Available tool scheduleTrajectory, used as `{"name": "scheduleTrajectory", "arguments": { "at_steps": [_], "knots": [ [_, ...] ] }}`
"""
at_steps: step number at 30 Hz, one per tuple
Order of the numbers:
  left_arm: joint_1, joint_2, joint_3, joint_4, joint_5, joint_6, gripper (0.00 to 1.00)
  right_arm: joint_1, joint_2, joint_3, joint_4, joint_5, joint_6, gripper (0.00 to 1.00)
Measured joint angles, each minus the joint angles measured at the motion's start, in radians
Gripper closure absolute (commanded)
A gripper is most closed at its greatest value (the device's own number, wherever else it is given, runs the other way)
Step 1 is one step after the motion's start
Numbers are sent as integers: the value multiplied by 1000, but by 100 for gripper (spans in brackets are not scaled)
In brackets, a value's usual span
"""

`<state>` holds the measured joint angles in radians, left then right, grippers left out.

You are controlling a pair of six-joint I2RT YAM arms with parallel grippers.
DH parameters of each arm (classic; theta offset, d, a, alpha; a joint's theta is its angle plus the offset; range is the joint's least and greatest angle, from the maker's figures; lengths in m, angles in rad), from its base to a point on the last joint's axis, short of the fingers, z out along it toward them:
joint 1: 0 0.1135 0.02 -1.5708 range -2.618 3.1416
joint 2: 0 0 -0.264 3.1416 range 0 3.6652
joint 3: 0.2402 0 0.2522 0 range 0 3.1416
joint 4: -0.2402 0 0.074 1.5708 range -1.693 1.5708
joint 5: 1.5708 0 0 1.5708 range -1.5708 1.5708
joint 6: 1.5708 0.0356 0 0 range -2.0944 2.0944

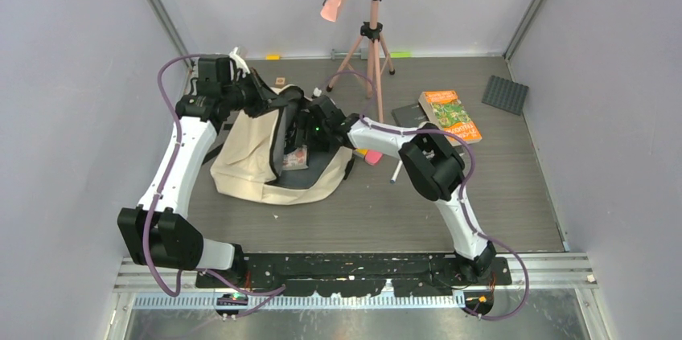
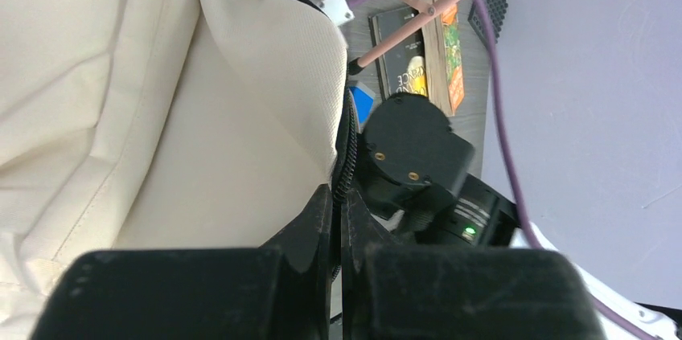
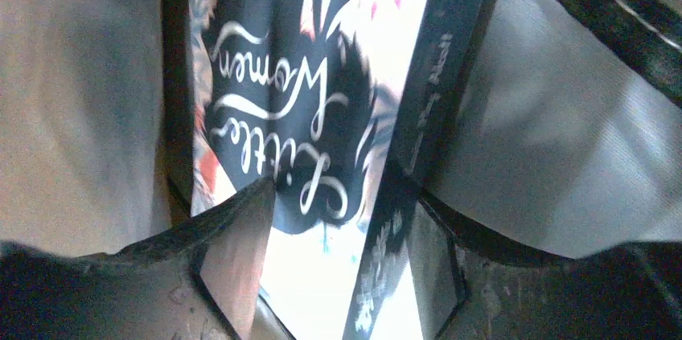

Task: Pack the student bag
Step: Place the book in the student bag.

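The student bag [image 1: 245, 155] lies slumped on the counter [image 1: 499, 187] with its mouth open. The left gripper [image 2: 338, 195] is pressed together on the bag's black zip edge [image 2: 347, 143], and the cream canvas falls away to its left. The right gripper [image 3: 330, 211] is inside the bag with its jaws spread. A "Little Women" book [image 3: 281, 99] lies just ahead of its fingers and between them, and the grey lining [image 3: 547, 139] is to the gripper's right. It is hard to say whether the fingers touch the book.
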<state>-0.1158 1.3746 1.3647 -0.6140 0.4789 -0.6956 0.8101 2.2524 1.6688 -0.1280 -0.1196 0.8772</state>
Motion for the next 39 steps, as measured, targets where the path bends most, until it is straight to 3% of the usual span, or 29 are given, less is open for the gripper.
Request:
{"name": "scheduleTrajectory", "arguments": {
  "at_steps": [6,12,18,23,28,33,39],
  "knots": [
    [9,-1,3,-14,-16,24,100,0,-130,-1,-171,4,-282,27],
    [15,-11,-2,-20,-28,35,100,0,-390,-10,-312,16,-501,23],
    [17,-39,-24,-19,-49,46,100,-18,-629,-32,-437,154,-676,18],
    [19,-57,-53,-18,-61,45,100,-115,-749,-163,-509,270,-771,13],
    [19,-62,-73,-15,-68,45,100,-263,-774,-295,-570,379,-846,12],
    [19,-63,-77,-15,-68,45,100,-394,-741,-317,-606,478,-907,12],
    [19,-63,-77,-16,-68,51,100,-439,-586,-277,-585,571,-974,16]
  ]
}}
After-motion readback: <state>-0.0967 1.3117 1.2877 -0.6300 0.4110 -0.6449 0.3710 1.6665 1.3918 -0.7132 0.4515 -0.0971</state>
